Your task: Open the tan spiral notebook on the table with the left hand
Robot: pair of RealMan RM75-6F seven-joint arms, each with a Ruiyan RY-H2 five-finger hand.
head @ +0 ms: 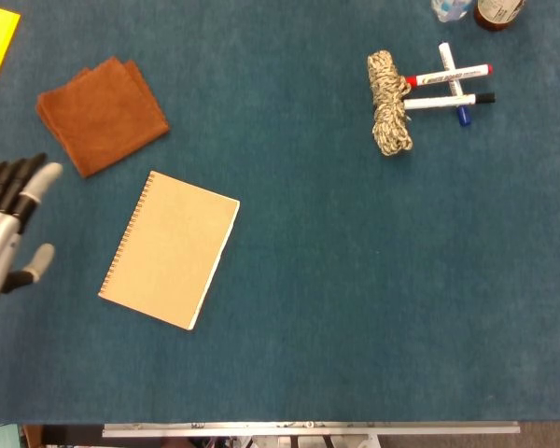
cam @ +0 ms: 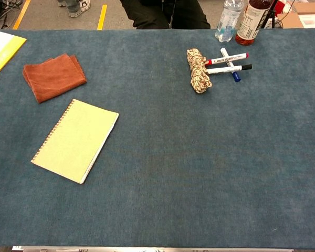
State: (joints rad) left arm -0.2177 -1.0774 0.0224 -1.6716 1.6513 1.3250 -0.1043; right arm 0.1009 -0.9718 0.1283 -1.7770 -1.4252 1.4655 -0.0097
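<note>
Notebook: the tan spiral notebook (head: 170, 250) is seen lying closed and flat on the blue table (head: 355, 308), in the left half, tilted, with its spiral edge toward the left.
Left hand: the left hand (head: 7, 229) is seen at the left edge of the head view, well apart from the notebook, fingers spread and extended, thumb set apart, nothing held.
Right hand: not seen in either view.
Cloth: a folded brown cloth (head: 101, 114) is laid near the notebook's far corner, not touching it.
Yellow sheet: a yellow-edged sheet (cam: 1, 50) is seen at the far left corner.
Rope: a coiled rope bundle (head: 389, 115) is placed well to the right, far side.
Markers: three markers (head: 450, 84) are crossed over one another just beside the rope.
Bottles: two bottles (cam: 241, 18) are stood at the far edge behind the markers.
</note>
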